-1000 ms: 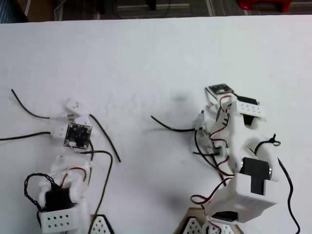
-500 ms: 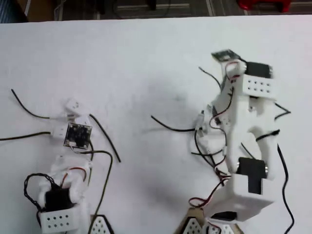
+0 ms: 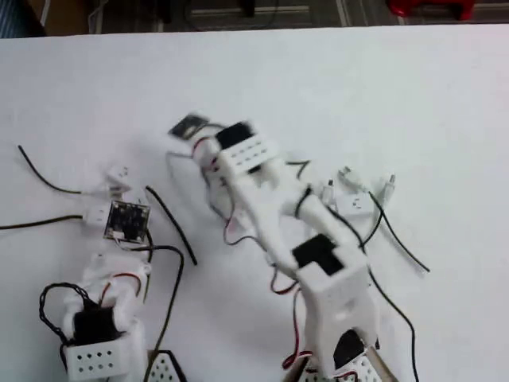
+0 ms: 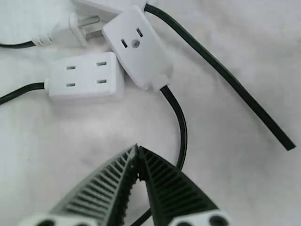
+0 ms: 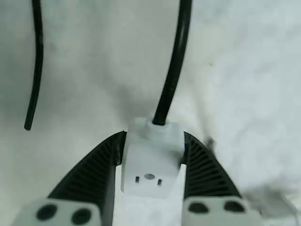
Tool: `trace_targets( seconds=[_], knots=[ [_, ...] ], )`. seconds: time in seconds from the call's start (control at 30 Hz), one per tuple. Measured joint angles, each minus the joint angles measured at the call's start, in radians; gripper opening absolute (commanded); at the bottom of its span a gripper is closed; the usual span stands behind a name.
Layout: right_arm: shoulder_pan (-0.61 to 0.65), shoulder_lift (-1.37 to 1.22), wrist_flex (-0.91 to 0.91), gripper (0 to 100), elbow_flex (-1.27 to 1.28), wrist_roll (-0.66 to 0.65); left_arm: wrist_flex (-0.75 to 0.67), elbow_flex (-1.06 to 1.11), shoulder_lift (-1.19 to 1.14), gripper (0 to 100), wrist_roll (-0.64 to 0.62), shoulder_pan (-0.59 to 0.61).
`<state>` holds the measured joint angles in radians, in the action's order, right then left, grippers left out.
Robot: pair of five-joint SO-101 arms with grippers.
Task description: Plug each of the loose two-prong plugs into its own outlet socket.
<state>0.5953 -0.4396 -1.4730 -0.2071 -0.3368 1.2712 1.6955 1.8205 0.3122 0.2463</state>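
My right gripper (image 5: 153,139) is shut on a white outlet socket (image 5: 149,162) whose black cord (image 5: 171,70) runs away over the table. In the high view the right arm (image 3: 262,191) stretches toward the table's left middle. My left gripper (image 4: 138,149) is shut on nothing and hovers just short of a single outlet socket (image 4: 136,44), a double outlet socket (image 4: 84,75) and a two-prong plug (image 4: 82,26). The left arm (image 3: 95,318) stands at the front left. On the right lie three loose plugs (image 3: 346,175) (image 3: 388,185) beside another socket (image 3: 354,204).
Loose black cords (image 3: 171,223) cross the white table (image 3: 262,72) near the left arm, and one (image 3: 398,239) trails off on the right. A cut cord end (image 5: 35,61) lies near the held socket. The table's far half is open.
The right arm has swung from the table's right side over to the left middle with the socket in its gripper, uncovering the plugs and socket on the right. The left arm has kept still.
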Motion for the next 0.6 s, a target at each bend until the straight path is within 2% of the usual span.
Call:
trace_targets(
  seconds=[0.07, 0.13, 0.27, 0.33, 0.6],
  knots=[
    [0.051, -0.084, 0.064, 9.3, 0.0, -0.018, 0.0, 0.0, 0.0, 2, 0.0, 0.0],
    [0.087, -0.146, 0.094, 18.0, -0.003, -0.052, 0.0, 0.0, 0.0, 2, 0.0, 0.0],
    [0.104, -0.176, 0.058, 35.6, -0.051, -0.087, 0.0, 0.0, 0.0, 2, 0.0, 0.0],
    [0.104, -0.186, 0.014, 40.6, -0.101, -0.091, 0.0, 0.0, 0.0, 2, 0.0, 0.0],
    [0.014, -0.219, -0.16, 42.3, -0.255, -0.094, 0.0, 0.0, 0.0, 2, 0.0, 0.0]
  ],
)
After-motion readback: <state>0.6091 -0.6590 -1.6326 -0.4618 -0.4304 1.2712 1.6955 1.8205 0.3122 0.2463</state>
